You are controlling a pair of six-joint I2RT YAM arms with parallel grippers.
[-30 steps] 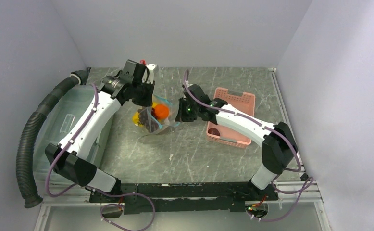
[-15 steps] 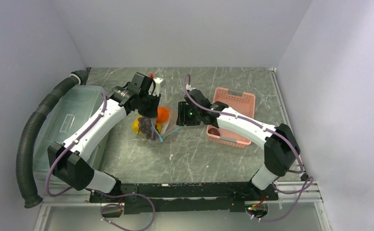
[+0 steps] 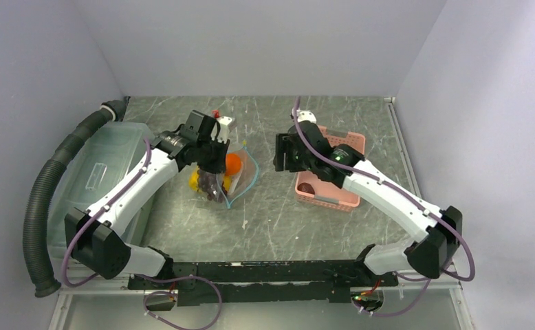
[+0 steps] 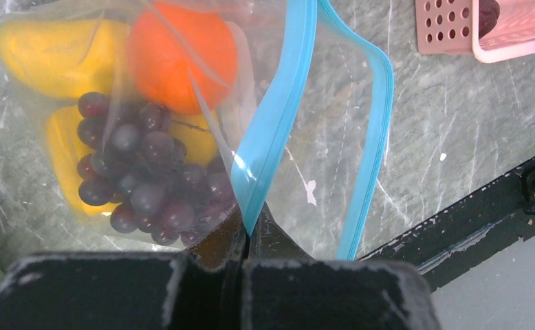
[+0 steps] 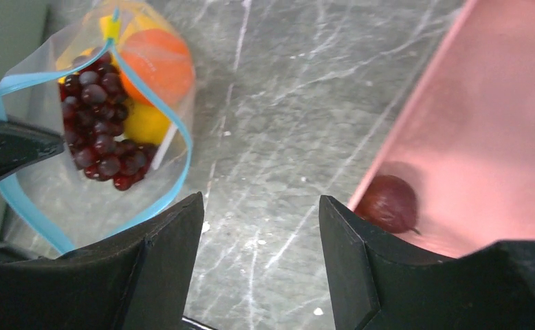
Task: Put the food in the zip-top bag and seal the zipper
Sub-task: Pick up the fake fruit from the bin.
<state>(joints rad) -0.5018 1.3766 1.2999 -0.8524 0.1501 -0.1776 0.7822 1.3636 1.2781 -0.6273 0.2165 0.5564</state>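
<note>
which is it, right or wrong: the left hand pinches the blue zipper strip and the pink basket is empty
Wrong in one part: the pink basket is not empty. The right wrist view shows a dark red round fruit lying in it. The left hand does pinch the blue zipper strip.

- yellow pieces (image 4: 51, 48): partly hidden behind grape bunch (image 4: 141, 172) and orange ball (image 4: 181, 55).
- zipper (image 4: 276, 117): lower end lost between the closed jaws of left gripper (image 4: 249, 230).
- pink basket (image 5: 498, 124): blurred, cut off at right edge of right wrist view.
- dark round item (image 5: 388, 204) inside it: kind indeterminable.
</note>
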